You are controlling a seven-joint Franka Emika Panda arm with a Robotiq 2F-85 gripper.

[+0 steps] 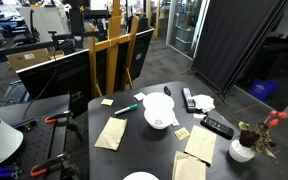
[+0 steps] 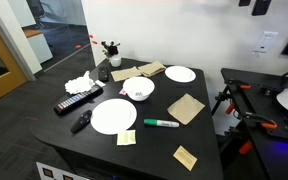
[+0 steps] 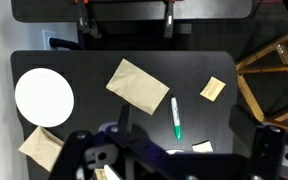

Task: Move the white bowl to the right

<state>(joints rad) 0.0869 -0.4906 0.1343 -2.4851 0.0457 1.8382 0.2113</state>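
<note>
The white bowl (image 1: 160, 121) with a small dark mark in its centre sits mid-table, next to a larger plain white plate (image 1: 158, 102). It also shows in an exterior view (image 2: 138, 88), beside the plate (image 2: 113, 116). In the wrist view the bowl is hidden behind the gripper's body. My gripper (image 3: 174, 150) hangs high above the table, open and empty, over a green marker (image 3: 175, 118). The arm shows in the first exterior view.
Brown paper napkins (image 3: 134, 82) (image 2: 186, 107), a second plain white plate (image 3: 44, 96) (image 2: 180, 74), yellow sticky notes (image 3: 213, 88), three remotes (image 2: 79, 100) (image 1: 217, 126), crumpled tissue (image 2: 80, 83) and a small vase with red flowers (image 1: 242, 148) lie about. A wooden easel (image 1: 112, 50) stands beside the table.
</note>
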